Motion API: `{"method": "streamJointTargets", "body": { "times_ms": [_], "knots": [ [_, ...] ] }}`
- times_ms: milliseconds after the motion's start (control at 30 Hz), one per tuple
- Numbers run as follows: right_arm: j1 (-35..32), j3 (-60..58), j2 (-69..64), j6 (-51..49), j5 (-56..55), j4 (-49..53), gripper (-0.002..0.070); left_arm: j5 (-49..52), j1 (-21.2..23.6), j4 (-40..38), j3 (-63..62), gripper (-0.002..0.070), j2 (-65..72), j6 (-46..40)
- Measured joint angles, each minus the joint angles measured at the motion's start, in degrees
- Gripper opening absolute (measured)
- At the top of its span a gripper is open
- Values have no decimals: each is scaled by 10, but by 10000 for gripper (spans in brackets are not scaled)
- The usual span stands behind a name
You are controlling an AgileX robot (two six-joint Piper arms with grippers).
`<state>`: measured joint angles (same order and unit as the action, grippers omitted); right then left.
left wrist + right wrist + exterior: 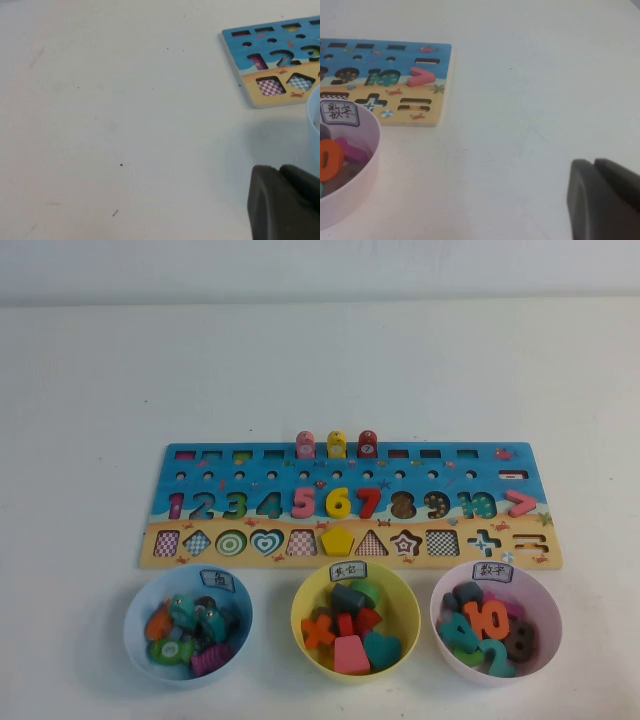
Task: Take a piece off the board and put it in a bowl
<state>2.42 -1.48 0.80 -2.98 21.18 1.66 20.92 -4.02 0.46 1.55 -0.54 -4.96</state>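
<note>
At the board's (pixel 350 505) right end, high view: the piece (pixel 519 502) lies in its cut-out beside the 10, untouched. Three bowls stand in a row just in front of the board; the yellow bowl (pixel 304 612), the middle one, is already part-filled with shapes. Neither arm appears in this view.

Left wrist view: the left gripper (pixel 285 202) shows only as a dark corner low over bare table, near the board's left end; whether its fingers are apart or together cannot be told.

Right wrist view: the right gripper (pixel 605 200) is likewise cut off, finger state undeterminable; the piece (pixel 421 76) sits beyond the lilac bowl (pixel 367 150).

Judgement: the right arm is nearer. Approach from above, pinch the piece across its narrow limbs, lift clear of the recess, then carry it frontward over the lilac bowl.
</note>
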Motion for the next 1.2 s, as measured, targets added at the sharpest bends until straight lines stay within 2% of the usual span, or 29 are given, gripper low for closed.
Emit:
{"method": "streamJointTargets", "body": {
  "times_ms": [1033, 1200],
  "knots": [
    [0, 0, 0, 0, 0, -3, -17, 0, 0, 0, 0, -4, 0, 0],
    [0, 0, 0, 0, 0, -65, -17, 0, 0, 0, 0, -4, 0, 0]
  ]
}}
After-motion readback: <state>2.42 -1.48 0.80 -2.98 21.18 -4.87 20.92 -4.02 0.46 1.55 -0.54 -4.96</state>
